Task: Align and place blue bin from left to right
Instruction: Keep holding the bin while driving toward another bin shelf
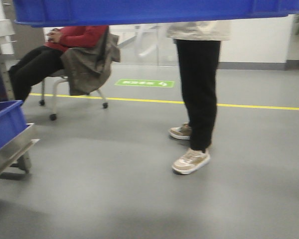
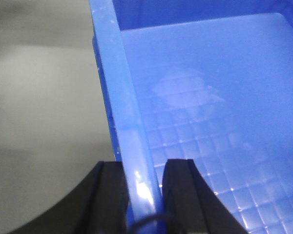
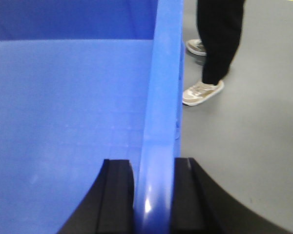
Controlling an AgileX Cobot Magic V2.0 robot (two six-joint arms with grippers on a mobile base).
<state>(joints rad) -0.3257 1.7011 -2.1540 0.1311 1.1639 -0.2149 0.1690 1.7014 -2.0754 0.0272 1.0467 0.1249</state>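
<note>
Front view: we see the blue bin (image 1: 154, 11) spanning the 12 o'clock edge, up off the floor (image 1: 139, 199), only its underside and lower wall visible. At 9 o'clock another blue crate (image 1: 5, 124) sits on a metal rack (image 1: 12, 147). A seated person (image 1: 50, 50) on a wheeled chair (image 1: 57, 94) is at 10 o'clock, a standing person (image 1: 198, 94) at 2 o'clock, and a yellow line (image 1: 259, 106) crosses behind them. Left wrist view: the left jaws at 6 o'clock clamp the bin's rim, with black fingers (image 2: 183, 195) on either side of it. The bin's gridded inside runs toward 2 o'clock and bare floor lies at 9 o'clock. Right wrist view: the right jaws at 6 o'clock are closed on the opposite rim, one finger (image 3: 118, 195) inside the bin. The bin's interior fills 9 to 12 o'clock, and the standing person's shoes (image 3: 201, 92) are on the floor at 1 o'clock.
</note>
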